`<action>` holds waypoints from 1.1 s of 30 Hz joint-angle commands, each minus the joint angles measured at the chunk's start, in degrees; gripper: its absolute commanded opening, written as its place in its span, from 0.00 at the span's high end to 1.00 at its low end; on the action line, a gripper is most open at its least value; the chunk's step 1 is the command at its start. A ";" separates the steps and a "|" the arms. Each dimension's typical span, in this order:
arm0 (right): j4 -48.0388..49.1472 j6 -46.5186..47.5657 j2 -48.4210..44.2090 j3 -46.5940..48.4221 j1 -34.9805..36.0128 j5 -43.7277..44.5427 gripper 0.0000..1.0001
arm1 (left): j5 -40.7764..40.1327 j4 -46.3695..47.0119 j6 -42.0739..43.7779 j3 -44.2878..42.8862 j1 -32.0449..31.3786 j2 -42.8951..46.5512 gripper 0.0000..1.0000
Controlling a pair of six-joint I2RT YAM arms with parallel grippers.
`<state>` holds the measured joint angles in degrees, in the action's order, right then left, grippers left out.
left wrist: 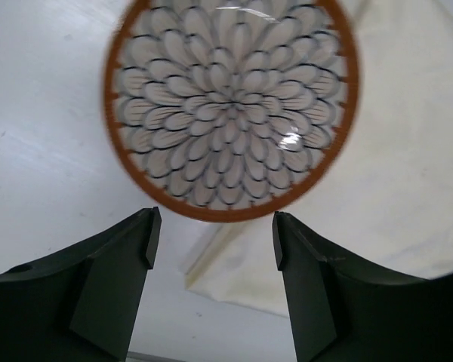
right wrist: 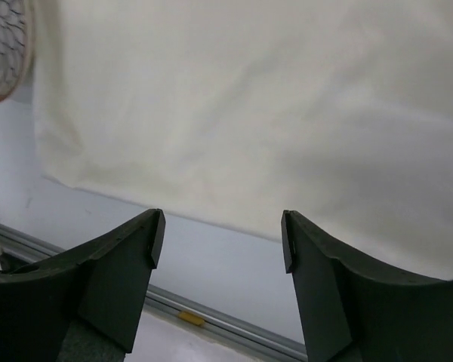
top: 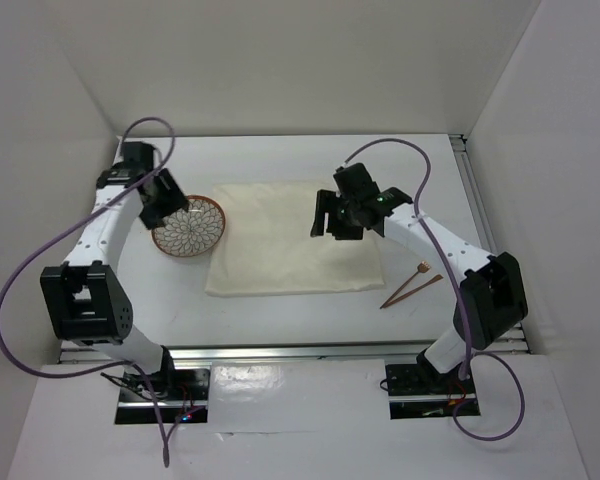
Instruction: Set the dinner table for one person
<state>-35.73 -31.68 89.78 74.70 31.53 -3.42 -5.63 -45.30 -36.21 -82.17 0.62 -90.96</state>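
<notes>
The white dinner table [top: 280,315] carries a cream cloth [top: 280,245] at its middle. A round bowl with a petal pattern and orange-brown rim [top: 190,227] sits at the cloth's left edge, and fills the top of the left wrist view [left wrist: 230,105]. A brown fork and another brown utensil lie right of the cloth. My left gripper [top: 165,205] is open and empty just above the bowl's left rim. My right gripper [top: 332,217] is open and empty over the cloth's right part [right wrist: 249,113].
White walls enclose the table on three sides. A metal rail [top: 290,350] runs along the near edge and another along the right edge [top: 470,190]. Purple cables loop off both arms.
</notes>
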 commanded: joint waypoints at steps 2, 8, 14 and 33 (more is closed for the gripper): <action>-2.86 -0.40 -4.17 -4.38 0.46 1.48 0.17 | 17.28 4.77 0.34 8.77 12.89 2.98 0.22; -4.08 -0.40 -5.49 -6.14 0.46 2.19 0.12 | 23.91 11.62 -0.35 13.18 18.10 -1.76 0.12; -5.14 -0.40 -4.96 -4.21 -0.06 3.95 0.11 | 22.77 15.59 -3.43 14.41 18.10 -6.33 0.24; -6.37 -0.92 -4.96 -3.68 -0.06 4.56 0.11 | 15.92 19.55 -5.28 25.04 18.63 2.53 0.15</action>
<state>-41.25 -31.94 86.37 69.12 31.51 0.08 14.72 -25.36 -40.38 -58.89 18.92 -92.55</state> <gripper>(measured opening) 0.888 0.850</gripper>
